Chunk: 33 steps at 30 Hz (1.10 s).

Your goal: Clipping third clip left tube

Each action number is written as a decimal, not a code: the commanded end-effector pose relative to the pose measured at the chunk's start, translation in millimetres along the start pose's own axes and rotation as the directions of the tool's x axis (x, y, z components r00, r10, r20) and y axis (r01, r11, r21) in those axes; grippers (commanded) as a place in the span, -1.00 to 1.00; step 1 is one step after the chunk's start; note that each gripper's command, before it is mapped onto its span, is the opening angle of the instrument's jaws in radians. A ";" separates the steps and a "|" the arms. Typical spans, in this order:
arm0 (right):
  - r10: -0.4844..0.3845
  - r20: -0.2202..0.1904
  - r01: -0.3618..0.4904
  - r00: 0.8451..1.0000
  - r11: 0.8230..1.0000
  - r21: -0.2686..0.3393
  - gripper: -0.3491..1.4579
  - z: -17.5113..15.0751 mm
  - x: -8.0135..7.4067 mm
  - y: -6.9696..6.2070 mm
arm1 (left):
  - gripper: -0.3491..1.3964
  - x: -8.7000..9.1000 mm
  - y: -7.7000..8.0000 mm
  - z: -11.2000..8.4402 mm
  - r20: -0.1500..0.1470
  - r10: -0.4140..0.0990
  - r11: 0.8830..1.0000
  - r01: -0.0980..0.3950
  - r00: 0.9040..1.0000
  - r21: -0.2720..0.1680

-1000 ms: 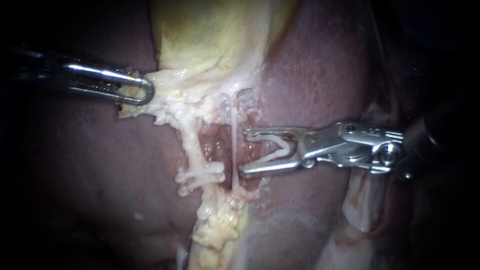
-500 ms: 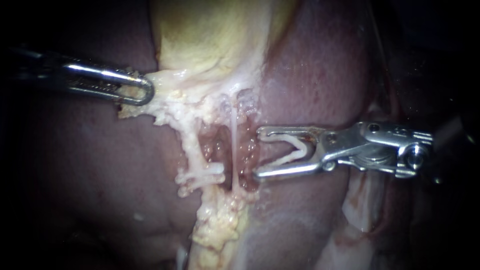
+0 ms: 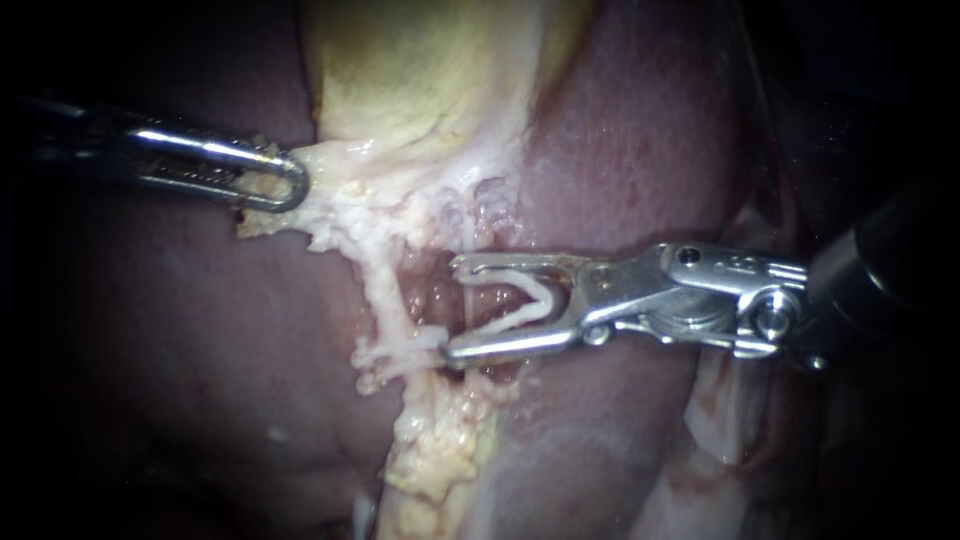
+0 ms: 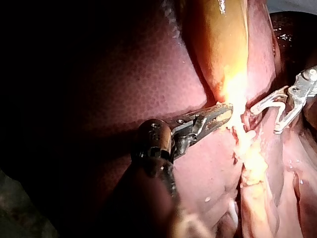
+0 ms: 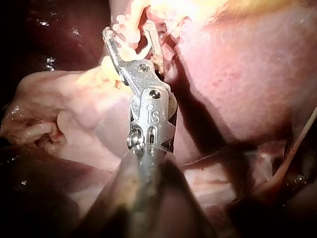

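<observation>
My left instrument (image 3: pixel 272 180) comes in from the left, its jaws shut on pale tissue at the gallbladder's (image 3: pixel 420 70) lower edge. My right instrument (image 3: pixel 452 308) holds its jaws wide apart, with an open white clip (image 3: pixel 520 300) seated between them and touching both. A thin pale tube (image 3: pixel 468 232) runs down between those jaws. Just left of the jaw tips lies the thicker left tube (image 3: pixel 385 295), with a white clip (image 3: pixel 412 343) across it. In the right wrist view the right instrument (image 5: pixel 130 29) carries its clip (image 5: pixel 134 47) against pale strands. In the left wrist view the left instrument (image 4: pixel 218 116) grips beside the right instrument (image 4: pixel 265 119).
Dark red liver (image 3: pixel 640 150) lies on both sides of the dissected gap. Lumpy yellow fat (image 3: pixel 435 450) hangs below the tubes. Pale folded tissue (image 3: pixel 730 410) sits under the right instrument's shaft.
My right instrument first drew back to the right, then moved left. Its jaws now straddle the thin tube, tips close to the clip on the left tube. The left instrument has stayed put.
</observation>
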 end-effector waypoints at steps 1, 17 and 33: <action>-0.002 0.002 0.002 1.000 1.000 0.002 -0.06 0.0 -0.4 0.3 | -1.00 0.0 0.0 0.0 0.000 0.000 1.000 0.000 1.000 0.000; -0.016 0.008 0.016 1.000 1.000 0.025 -0.06 0.6 -2.6 4.0 | -1.00 -0.1 0.0 0.1 0.000 0.001 1.000 -0.001 1.000 0.001; -0.063 0.013 0.061 0.998 0.988 0.141 -0.06 5.1 -3.4 3.8 | -1.00 -0.2 -0.2 0.2 0.000 0.002 1.000 -0.002 1.000 0.001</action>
